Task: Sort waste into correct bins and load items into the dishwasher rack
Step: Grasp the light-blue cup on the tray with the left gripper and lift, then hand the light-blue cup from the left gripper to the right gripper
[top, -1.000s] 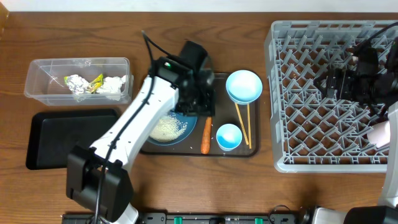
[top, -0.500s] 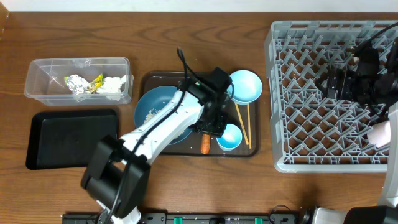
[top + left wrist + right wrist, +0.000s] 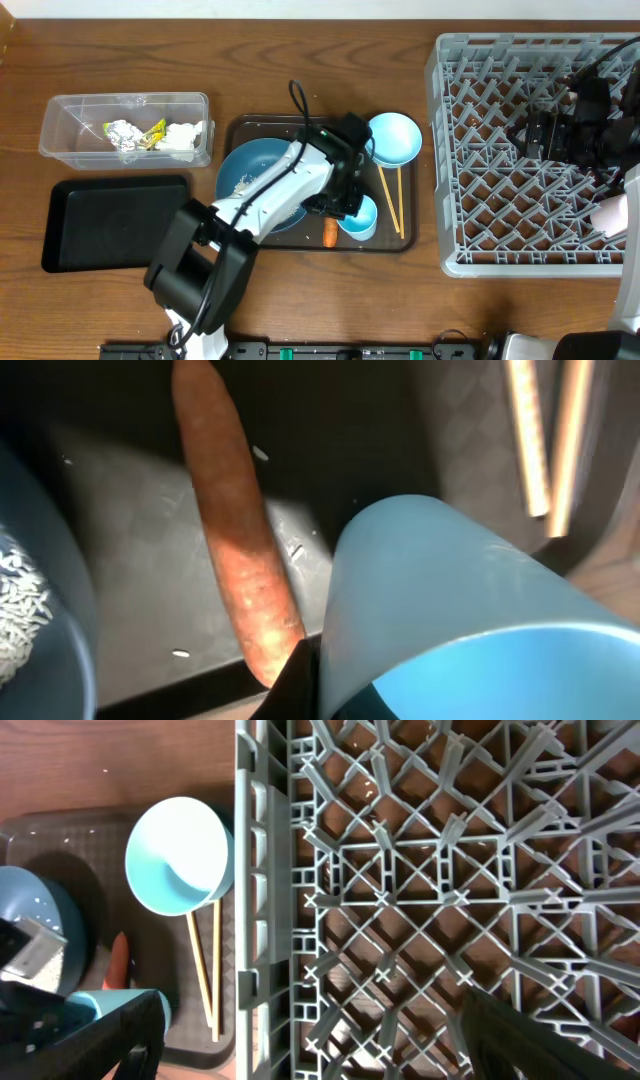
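Clear rectangular plastic tub (image 3: 70, 128) far left holds crumpled silver foil ball (image 3: 121, 133), yellow-green wrapper (image 3: 153, 133), white crumpled paper (image 3: 183, 137). Left gripper (image 3: 345, 207) clamped shut on rim of small light-blue bowl (image 3: 440, 600), tilted over dark-brown serving tray (image 3: 260, 128), just beside small orange carrot (image 3: 230, 540). Right gripper (image 3: 320, 1045) jaws wide, nothing in them, above large grey plastic dishwasher rack (image 3: 500, 200)

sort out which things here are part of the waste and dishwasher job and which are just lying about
Job: tub, foil, wrapper, paper, black tray, big bowl, rice, carrot, small bowl, pale bowl, chopsticks, rack.
Lying about: brown tray, table.
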You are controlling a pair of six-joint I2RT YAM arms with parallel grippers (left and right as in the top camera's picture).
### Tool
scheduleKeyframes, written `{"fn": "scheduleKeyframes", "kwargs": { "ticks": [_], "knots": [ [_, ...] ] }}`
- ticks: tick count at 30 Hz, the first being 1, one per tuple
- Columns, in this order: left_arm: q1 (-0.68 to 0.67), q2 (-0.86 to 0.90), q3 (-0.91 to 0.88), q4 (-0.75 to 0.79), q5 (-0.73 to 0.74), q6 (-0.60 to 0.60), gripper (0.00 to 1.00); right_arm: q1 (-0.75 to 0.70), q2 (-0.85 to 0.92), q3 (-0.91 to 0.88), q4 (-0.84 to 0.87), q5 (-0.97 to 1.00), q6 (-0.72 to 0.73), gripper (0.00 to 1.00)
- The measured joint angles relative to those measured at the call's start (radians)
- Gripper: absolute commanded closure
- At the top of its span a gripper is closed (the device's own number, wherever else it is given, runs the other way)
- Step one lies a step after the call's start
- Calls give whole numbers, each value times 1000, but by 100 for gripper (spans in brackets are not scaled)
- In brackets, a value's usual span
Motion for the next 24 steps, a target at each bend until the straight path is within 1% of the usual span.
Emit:
{"fn": "scheduleKeyframes", "kwargs": {
  "ticks": [4, 7, 9, 12, 14, 16, 19, 21, 24],
  "knots": [
    [96, -51, 20, 6, 105, 2, 94, 0, 0, 0, 1, 4, -5, 16],
    [207, -116, 26, 60, 243, 3, 94, 0, 0, 0, 4, -24, -34, 17],
    [297, -151, 34, 123, 386, 1, 94, 0, 0, 0, 6, -85, -84, 16],
    [405, -170, 46, 208, 599, -24, 94, 12, 0, -1, 5, -224, -195, 9],
    [449, -170, 49, 239, 713, -47, 94, 38, 2, -2, 4, -321, -273, 6],
    [475, -170, 49, 249, 805, -61, 94, 75, 6, -4, 5, -423, -365, 4],
    [484, -170, 49, 251, 914, -79, 94, 155, 27, -8, 23, -551, -494, 4],
    [484, -170, 49, 251, 956, -82, 94, 206, 45, -8, 64, -596, -539, 4],
    [479, -170, 49, 251, 1007, -83, 94, 305, 85, -10, 150, -638, -589, 7]
  ]
}}
